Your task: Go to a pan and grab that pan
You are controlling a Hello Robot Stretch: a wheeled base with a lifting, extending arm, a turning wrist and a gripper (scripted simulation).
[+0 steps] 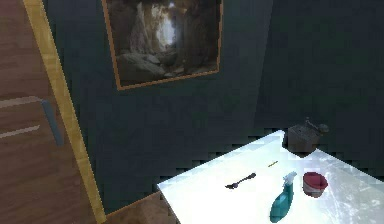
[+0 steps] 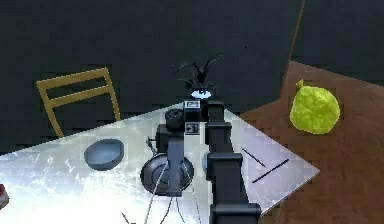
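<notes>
A dark round pan (image 2: 167,176) with a greyish inside lies on the white table (image 2: 60,170), its handle pointing up the arm side view. The arm's dark bar (image 2: 226,170) rises from the bottom edge just right of the pan and ends at two white marked squares (image 2: 197,103). The gripper (image 2: 167,146) reaches left of them, down at the pan's handle. The pan lies on the table right at the gripper's far end, so I cannot tell whether the gripper holds anything.
Beside the pan are a grey-blue bowl (image 2: 104,153), a wooden chair (image 2: 80,95), a dark spiky plant (image 2: 200,72) and a yellow-green bag (image 2: 316,107) on the floor. Ahead, the table (image 1: 220,175) carries a teal bottle (image 1: 282,200), red cup (image 1: 314,183) and dark pot (image 1: 303,136). A wooden door (image 1: 30,120) stands left.
</notes>
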